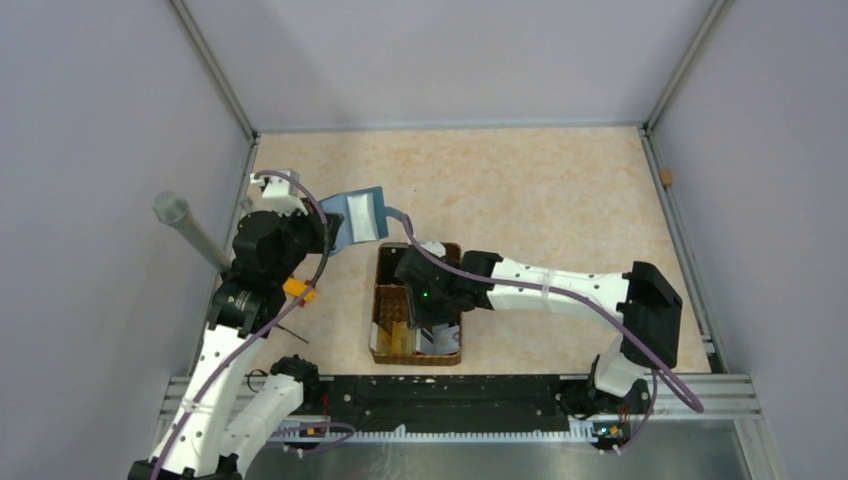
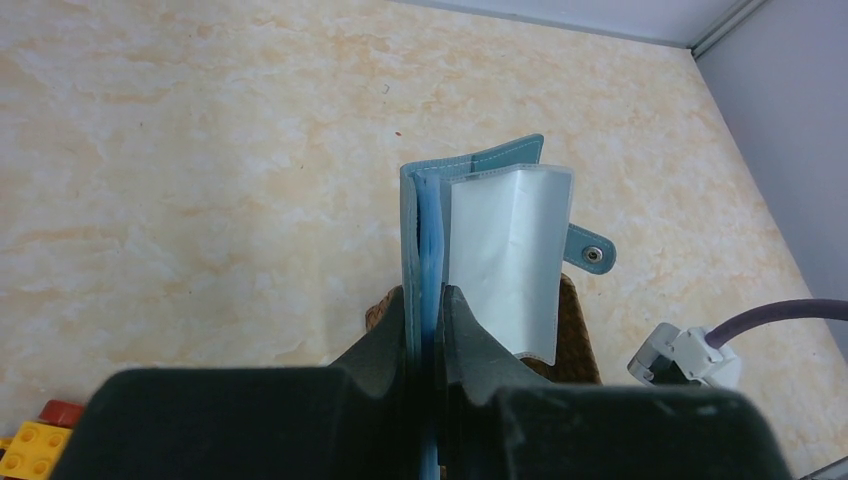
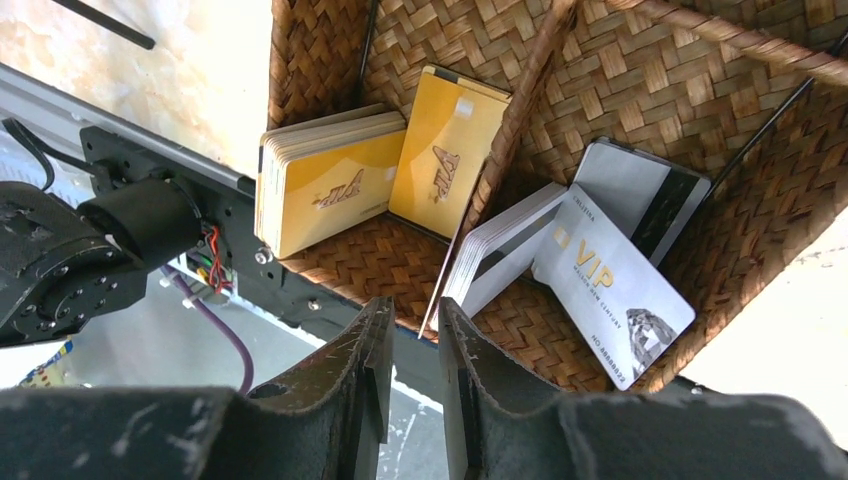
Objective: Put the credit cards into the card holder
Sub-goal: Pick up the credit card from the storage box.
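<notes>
From the overhead camera I see the left gripper (image 1: 325, 236) raised off the table (image 1: 560, 190). It is clamped on one edge of the card holder (image 1: 362, 214), which hangs open in the air with its pale lining up. The right gripper (image 1: 428, 318) hangs over the wicker basket (image 1: 383, 300). Gold cards (image 1: 397, 338) lie in the basket's near left compartment and white cards (image 1: 441, 342) in the near right one.

On the left wrist camera the fingers (image 2: 380, 350) press tight on the teal holder's blue inner leaves. A clear sleeve (image 2: 505, 260) fans out to the right, and the stud tab (image 2: 592, 250) sticks out beyond it. A yellow-and-red toy block (image 2: 35, 440) sits in the bottom left corner.

On the right wrist camera the jaws are drawn close with a narrow gap, poised at the basket's near rim. A thin pale card edge runs down into that gap, but I cannot tell whether it is pinched. Gold cards are stacked and leaning left of the divider, with white ones to its right.
</notes>
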Robot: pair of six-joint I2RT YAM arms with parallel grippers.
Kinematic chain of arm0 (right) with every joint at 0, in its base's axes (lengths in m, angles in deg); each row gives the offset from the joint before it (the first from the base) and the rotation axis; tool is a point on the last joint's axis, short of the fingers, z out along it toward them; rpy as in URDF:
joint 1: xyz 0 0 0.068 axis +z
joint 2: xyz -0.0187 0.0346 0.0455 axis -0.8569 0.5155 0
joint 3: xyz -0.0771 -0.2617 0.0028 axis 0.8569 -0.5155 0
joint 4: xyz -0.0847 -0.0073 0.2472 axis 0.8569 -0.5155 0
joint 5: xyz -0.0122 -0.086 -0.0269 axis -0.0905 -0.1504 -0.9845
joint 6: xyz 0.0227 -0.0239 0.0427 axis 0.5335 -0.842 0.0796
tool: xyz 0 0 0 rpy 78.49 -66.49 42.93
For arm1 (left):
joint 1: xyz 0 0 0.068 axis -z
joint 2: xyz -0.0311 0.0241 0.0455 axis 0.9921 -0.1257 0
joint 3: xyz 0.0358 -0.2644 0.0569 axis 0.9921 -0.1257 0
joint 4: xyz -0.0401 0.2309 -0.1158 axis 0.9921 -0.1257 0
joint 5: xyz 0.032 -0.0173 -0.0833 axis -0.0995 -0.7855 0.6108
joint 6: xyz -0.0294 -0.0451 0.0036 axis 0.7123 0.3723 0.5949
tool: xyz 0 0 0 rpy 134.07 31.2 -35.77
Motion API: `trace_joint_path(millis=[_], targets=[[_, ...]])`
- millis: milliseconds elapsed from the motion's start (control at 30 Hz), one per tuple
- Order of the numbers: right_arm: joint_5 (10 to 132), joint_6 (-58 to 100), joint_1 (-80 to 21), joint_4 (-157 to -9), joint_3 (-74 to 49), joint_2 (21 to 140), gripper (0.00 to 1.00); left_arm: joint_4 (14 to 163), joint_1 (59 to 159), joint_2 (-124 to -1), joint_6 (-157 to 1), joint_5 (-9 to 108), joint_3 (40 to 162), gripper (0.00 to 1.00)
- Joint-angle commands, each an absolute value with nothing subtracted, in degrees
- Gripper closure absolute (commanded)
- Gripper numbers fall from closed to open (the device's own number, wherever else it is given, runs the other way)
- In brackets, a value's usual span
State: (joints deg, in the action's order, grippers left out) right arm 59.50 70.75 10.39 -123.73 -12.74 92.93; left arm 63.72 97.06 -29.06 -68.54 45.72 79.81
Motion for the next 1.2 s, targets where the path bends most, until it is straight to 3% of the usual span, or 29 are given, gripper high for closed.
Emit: trace_joint_path(millis=[0, 1167], targets=[[57.1, 72.9, 12.2, -125.7, -8.7, 94.6, 0.76, 65.6, 96.9, -28.0, -69.0, 45.7, 79.7, 1.0], [57.6, 71.4, 14.0, -129.2, -4.3, 100.2, 0.85, 65.7, 97.5, -27.9, -69.3, 45.9, 79.5, 1.0]])
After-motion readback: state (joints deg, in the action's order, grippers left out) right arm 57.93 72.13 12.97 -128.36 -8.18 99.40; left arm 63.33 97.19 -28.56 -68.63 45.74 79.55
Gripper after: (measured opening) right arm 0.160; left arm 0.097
